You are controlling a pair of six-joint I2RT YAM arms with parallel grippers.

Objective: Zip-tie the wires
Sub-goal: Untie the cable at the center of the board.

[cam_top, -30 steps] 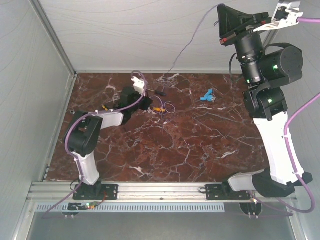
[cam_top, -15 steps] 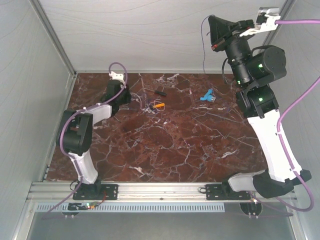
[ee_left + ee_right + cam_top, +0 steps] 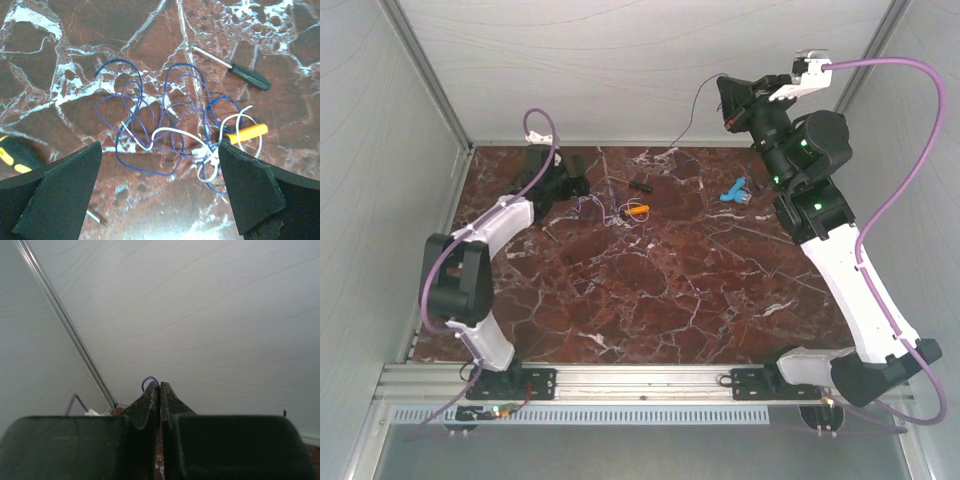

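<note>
The wires lie on the marble as a loose tangle of thin blue-purple loops with whitish strands among them. In the top view the wires rest at the far left-centre. My left gripper hovers just short of them, open, with nothing between its fingers. It shows in the top view as the left gripper, to the left of the tangle. My right gripper is raised high against the back wall. It is shut on one thin purple wire that loops out at its tips and trails down toward the table's far edge.
An orange-handled screwdriver touches the tangle's right side. A dark-handled screwdriver lies beyond it. A yellow-and-black handle sits at the left. A small blue object lies at the far right. Walls close in on the table's left, back and right.
My left gripper opened and pulled back to the left, leaving the tangle on the table. My right arm swung left and lower with the thin wire still pinched.
</note>
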